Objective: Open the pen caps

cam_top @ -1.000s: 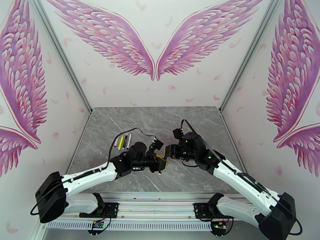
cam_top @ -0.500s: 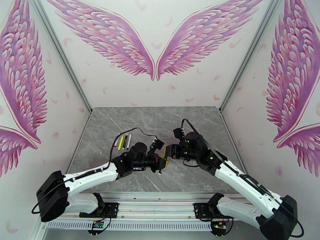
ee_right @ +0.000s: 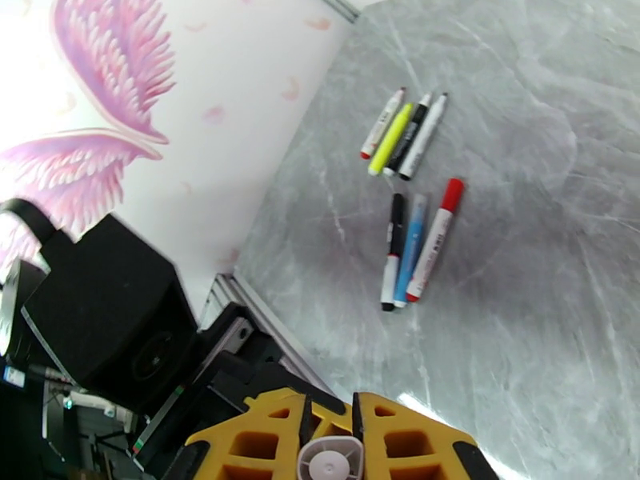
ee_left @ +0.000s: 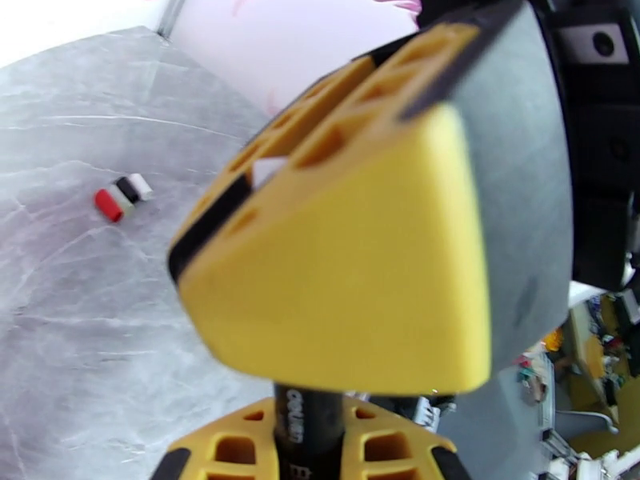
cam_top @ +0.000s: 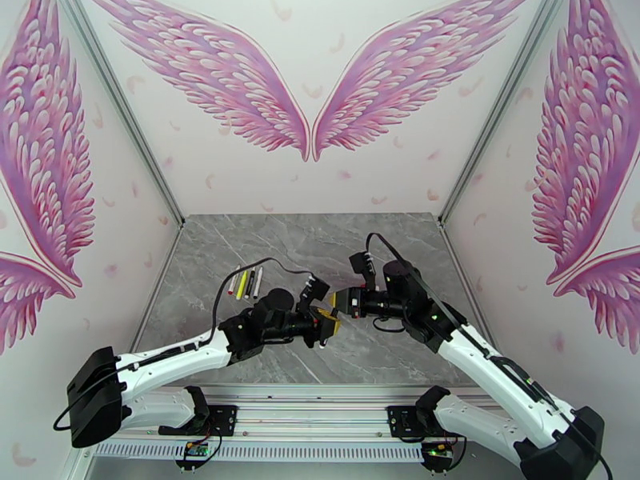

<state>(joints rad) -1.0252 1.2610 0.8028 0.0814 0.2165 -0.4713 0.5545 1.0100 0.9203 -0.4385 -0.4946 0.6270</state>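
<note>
Light and picture quality: bright, even, diffuse.
Overhead view sharp, wide-angle stretch at edges; my white arms (cam_top: 180, 358) cast faint soft shadows on the grey marble-patterned tabletop (cam_top: 224, 242). From my left wrist, the yellow plastic fingers (ee_left: 344, 274) opposite loom blurred, top-left corner blown white. From my right wrist, a glare patch low on the tabletop.

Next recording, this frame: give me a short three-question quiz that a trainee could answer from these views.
1. True or false: the left gripper is open and holds nothing.
2. In the left wrist view, how many loose pen caps lie together on the table? A one, B four, C six.
3. Short answer: how many pens lie on the table in the right wrist view?
Key: 1 false; it is shut on a black pen, and the right gripper, also shut, grips the pen's other end. 2 B: red, pale grey, black and white. 3 seven, in groups of four and three.
</note>
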